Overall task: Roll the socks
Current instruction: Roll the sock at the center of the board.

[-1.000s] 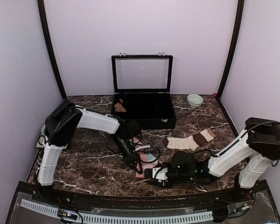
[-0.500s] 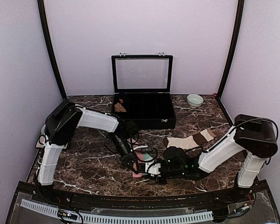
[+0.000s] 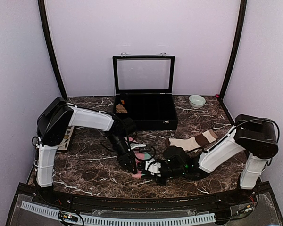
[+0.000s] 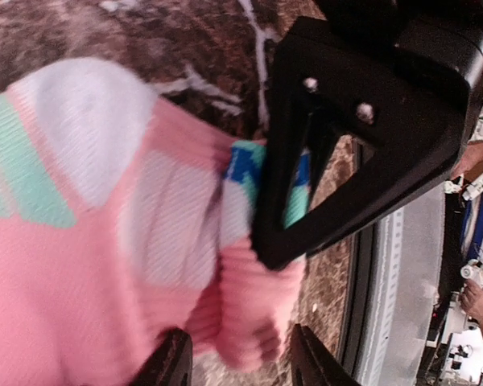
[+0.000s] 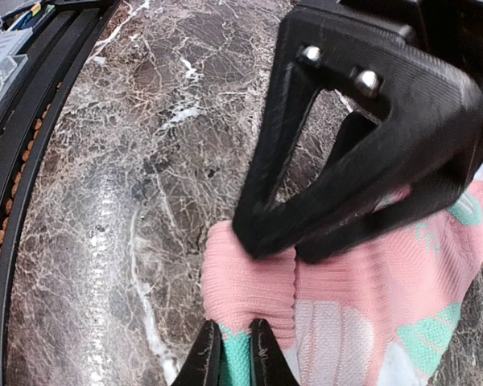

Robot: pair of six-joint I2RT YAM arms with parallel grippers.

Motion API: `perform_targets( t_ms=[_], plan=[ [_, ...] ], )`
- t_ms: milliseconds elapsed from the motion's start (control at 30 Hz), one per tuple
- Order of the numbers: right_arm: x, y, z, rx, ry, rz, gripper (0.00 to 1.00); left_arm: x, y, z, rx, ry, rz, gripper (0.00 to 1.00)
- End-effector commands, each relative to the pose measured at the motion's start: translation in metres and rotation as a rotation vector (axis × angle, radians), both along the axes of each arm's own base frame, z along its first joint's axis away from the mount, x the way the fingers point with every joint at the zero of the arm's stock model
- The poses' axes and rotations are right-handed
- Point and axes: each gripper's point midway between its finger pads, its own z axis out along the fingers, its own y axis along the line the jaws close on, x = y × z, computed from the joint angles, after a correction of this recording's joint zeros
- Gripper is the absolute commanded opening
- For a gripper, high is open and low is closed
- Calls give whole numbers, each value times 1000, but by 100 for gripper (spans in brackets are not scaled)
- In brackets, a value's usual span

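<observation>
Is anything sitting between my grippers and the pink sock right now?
Nothing visible does. The right gripper is pinched on the edge of the pink sock, and the left gripper has its fingers apart with a fold of that sock between them. Around the sock only the bare marble table shows.

No readable text, labels or numbers. The only candidate is a blue mark on the pink sock, just beside its folded cuff. It may be lettering, but it is blurred and half covered, so it is illegible.
</observation>
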Motion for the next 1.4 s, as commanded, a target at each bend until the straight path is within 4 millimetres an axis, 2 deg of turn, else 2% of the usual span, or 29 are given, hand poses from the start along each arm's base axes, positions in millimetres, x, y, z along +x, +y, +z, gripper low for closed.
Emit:
perform_targets(
  t_ms=[0, 233, 400, 500, 667, 767, 833, 933, 1167, 1367],
  plan=[
    [-37, -63, -77, -315, 226, -17, 0, 46, 35, -9, 120, -232, 77, 45],
    [-52, -59, -69, -318, 362, -12, 0, 39, 41, 22, 9, -297, 67, 45],
    [-59, -63, -69, -339, 484, -79, 0, 31, 46, 47, -109, -413, 35, 44],
    [-64, -64, -73, -352, 596, -113, 0, 25, 50, 57, -170, -472, 43, 43],
    [-72, -62, -78, -361, 801, -146, 0, 7, 47, 72, -257, -473, 21, 43],
    [-69, -63, -82, -367, 855, -180, 0, -16, 42, 69, -276, -464, -61, 43],
    [-64, -65, -86, -377, 889, -219, 0, -35, 34, 62, -272, -491, -143, 42],
    [-58, -67, -90, -390, 955, -274, 0, -52, 28, 47, -261, -538, -219, 40],
    [-52, -82, -107, -428, 1031, -374, 0, -45, 17, 31, -254, -602, -242, 35],
    [-48, -82, -110, -423, 1077, -413, 0, -41, 8, 13, -209, -648, -267, 34]
  ],
)
